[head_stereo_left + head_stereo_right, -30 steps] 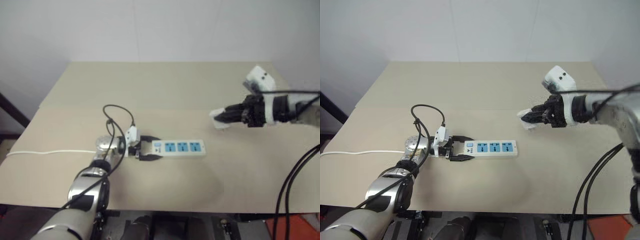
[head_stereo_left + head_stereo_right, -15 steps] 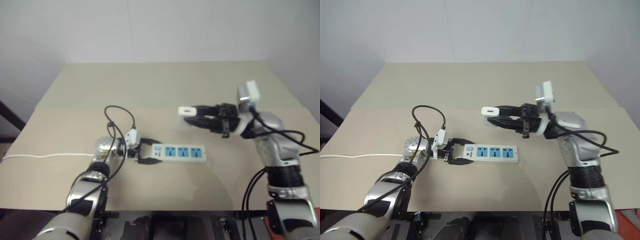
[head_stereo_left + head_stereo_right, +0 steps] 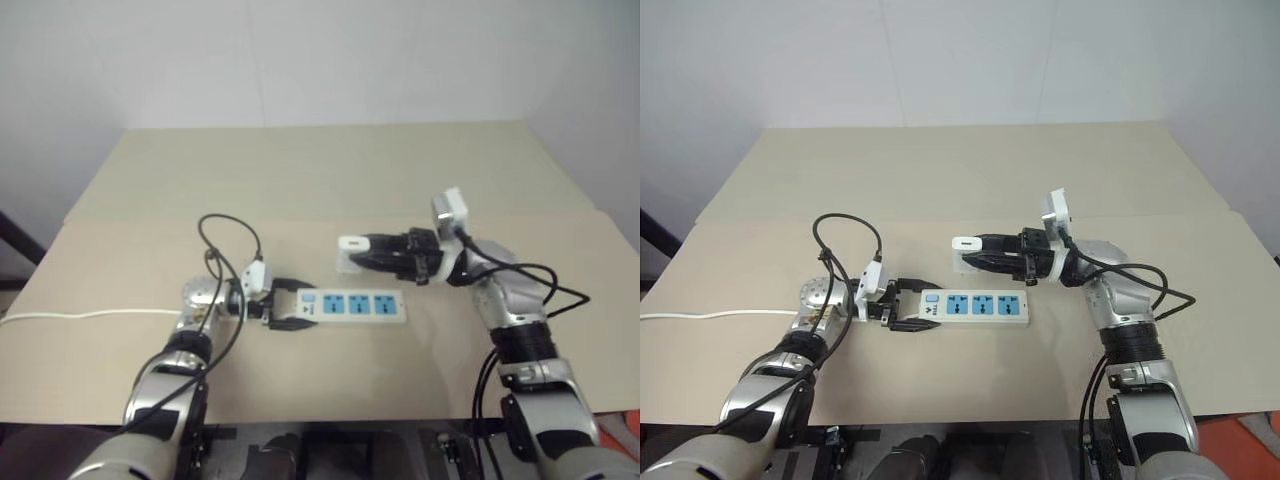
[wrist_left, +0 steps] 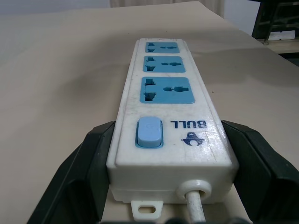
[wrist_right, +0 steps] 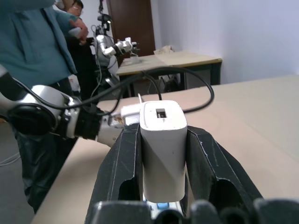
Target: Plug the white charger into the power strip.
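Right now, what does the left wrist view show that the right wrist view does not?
The left wrist view alone shows the power strip with its blue switch, three blue sockets and the BULL lettering, clamped at its switch end between the left gripper's fingers. The right wrist view alone shows the white charger clamped between the right gripper's fingers, and a person behind. Both show the beige table.

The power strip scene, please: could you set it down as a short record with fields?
power strip: flat on the table, three blue sockets facing up, all unoccupied
left pincer: shut on the strip's switch end, one finger on each side
white charger: clamped in the right pincer, above the table, just beyond the strip
cable: thin, white, runs off the table's left edge
plugged in: not yet
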Robot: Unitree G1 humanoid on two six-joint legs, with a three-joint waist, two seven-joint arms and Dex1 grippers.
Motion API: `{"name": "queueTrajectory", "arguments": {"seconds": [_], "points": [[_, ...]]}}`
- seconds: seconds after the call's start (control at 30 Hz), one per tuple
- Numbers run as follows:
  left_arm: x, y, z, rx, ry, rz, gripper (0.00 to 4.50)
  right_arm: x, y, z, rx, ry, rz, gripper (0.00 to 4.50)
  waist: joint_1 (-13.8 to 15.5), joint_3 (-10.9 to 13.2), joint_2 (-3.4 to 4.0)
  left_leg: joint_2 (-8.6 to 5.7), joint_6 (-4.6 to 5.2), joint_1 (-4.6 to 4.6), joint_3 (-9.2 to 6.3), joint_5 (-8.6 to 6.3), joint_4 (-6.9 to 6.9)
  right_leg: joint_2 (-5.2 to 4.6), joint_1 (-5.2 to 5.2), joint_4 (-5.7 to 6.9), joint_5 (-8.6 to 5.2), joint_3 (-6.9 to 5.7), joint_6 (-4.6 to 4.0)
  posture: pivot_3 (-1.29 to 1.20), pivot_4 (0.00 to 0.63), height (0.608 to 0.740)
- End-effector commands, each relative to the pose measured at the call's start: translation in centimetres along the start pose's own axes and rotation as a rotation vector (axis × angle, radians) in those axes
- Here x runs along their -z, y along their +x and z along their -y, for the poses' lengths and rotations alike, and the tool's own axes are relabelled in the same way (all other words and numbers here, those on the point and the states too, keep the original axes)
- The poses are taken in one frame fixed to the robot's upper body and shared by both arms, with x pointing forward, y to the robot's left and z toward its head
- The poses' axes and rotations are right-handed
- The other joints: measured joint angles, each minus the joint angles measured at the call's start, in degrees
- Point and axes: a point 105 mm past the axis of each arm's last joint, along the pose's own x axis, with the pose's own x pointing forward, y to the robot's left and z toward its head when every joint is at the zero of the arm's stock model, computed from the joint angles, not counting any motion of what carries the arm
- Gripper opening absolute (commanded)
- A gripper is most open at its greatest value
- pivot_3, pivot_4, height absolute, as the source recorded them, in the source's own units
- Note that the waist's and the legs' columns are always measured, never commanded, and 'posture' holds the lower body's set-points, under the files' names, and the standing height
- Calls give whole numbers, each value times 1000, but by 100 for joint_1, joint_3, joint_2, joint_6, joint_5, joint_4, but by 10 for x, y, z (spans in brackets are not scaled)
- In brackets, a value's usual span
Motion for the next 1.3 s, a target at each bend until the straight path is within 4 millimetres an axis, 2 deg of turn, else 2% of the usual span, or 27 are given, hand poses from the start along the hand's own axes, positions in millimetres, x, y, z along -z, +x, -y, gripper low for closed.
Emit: {"name": "queueTrajectory", "arguments": {"seconds": [0.03, 0.7, 1.3], "points": [[3, -1, 2, -2, -3, -10, 3253, -3, 3, 0, -19, -57, 13, 1097, -10, 0, 1, 0, 0, 0, 0, 0, 0, 0, 0, 1, 0, 0, 0, 0, 150, 740], [5, -2, 4, 21, -34, -41, 3253, 36, 21, -2, -31, -4, 27, 1097, -34, -2, 4, -1, -1, 11, 0, 1, -4, 2, 2, 6, 0, 4, 0, 0, 150, 740], [7, -3, 5, 22, -40, -55, 3253, 56, 19, 4, 3, 21, 18, 1097, -41, -3, 4, 0, -3, 23, 0, 1, -10, 6, 5, 8, 0, 10, 0, 0, 150, 740]]}}
